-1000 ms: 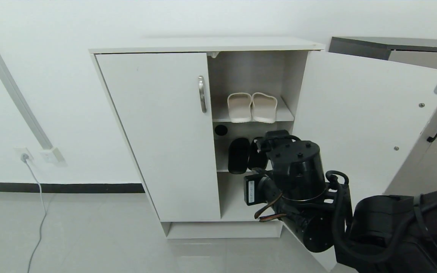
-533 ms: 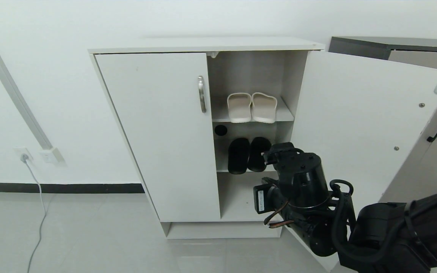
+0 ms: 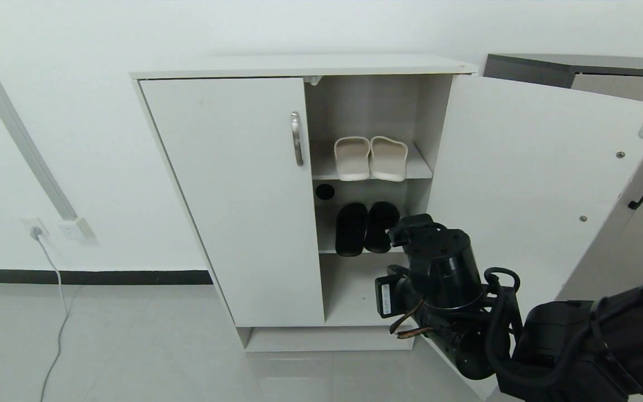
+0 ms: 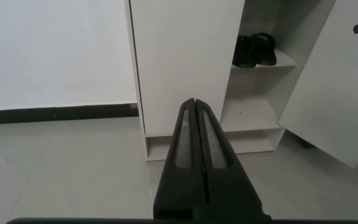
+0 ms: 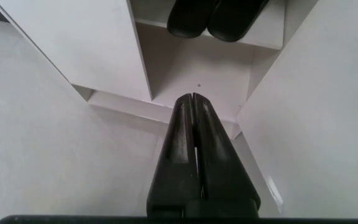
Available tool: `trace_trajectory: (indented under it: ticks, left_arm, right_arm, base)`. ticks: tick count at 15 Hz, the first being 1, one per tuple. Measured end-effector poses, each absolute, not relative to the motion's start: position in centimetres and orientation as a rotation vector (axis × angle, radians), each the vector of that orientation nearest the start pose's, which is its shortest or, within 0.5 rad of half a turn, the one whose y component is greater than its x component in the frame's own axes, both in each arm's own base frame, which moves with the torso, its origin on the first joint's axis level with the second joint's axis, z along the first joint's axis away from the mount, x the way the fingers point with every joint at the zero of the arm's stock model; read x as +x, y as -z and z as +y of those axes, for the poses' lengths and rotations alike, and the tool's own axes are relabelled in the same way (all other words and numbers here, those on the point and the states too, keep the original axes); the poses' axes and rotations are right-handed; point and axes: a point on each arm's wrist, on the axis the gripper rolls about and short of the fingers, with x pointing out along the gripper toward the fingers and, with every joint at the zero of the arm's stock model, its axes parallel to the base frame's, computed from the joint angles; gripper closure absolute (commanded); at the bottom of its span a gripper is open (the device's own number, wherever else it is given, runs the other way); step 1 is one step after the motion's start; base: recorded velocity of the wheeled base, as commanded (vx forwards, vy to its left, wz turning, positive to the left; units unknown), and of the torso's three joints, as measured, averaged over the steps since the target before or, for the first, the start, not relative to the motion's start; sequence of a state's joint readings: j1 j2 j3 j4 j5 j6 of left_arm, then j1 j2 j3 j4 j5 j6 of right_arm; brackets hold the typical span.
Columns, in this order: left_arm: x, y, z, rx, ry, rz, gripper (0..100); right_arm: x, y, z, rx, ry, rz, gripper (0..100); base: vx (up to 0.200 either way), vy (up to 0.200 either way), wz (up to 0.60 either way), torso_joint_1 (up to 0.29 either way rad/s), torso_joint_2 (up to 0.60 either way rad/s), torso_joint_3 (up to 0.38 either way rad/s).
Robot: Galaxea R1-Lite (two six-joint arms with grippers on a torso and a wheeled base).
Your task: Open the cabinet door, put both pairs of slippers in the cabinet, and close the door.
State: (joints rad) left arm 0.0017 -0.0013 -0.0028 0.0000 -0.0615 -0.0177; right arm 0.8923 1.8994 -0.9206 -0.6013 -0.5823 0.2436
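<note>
Cabinet: white two-door shoe cabinet (image 3: 299,64), centre of the head view; its left door (image 3: 232,195) is shut.
Pale slippers: cream pair (image 3: 370,158) side by side on the upper shelf, centre of frame.
Black slippers: black pair (image 3: 366,227) on the middle shelf, directly below the cream pair.
Right door: white panel (image 3: 522,178) swung wide open, inner face showing at centre right.
Right gripper (image 5: 193,99): fingers pressed together, holding nothing; lower centre right of the head view, just before the bottom shelf.
Left gripper (image 4: 194,102): fingers pressed together, empty, well apart from the cabinet.
Step in hand: judged to be closing the door, since both pairs are shelved.
Method: take the right gripper round the door's free edge and push on the outer face near that edge, following the hinge arc.
Caution: keep the arm outside the opening so the door does not trap it.
</note>
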Motion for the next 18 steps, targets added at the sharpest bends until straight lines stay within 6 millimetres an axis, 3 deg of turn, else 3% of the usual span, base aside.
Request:
trace_trajectory:
  ticks: [5,11,18]
  left_arm:
    - [-2.31,-7.62,-0.14,-0.018,0.06,-0.003,100]
    - [-2.32,-7.66,-0.14,-0.017,0.06,-0.005,100]
    - [-2.31,-7.62,-0.14,-0.017,0.061,-0.004,100]
  right_arm:
    - [22.84,-14.31,26.36,-0.016,-0.269,0.32,100]
    - [22.78,-14.26,26.45,-0.017,-0.272,0.32,100]
    - [22.86,-14.15,26.39,-0.02,-0.269,0.323,100]
  base:
    - [0.0,0.0,0.0,0.001,-0.04,-0.045]
    - [0.0,0.0,0.0,0.026,-0.38,-0.359]
    - [0.0,0.0,0.0,0.122,-0.47,-0.343]
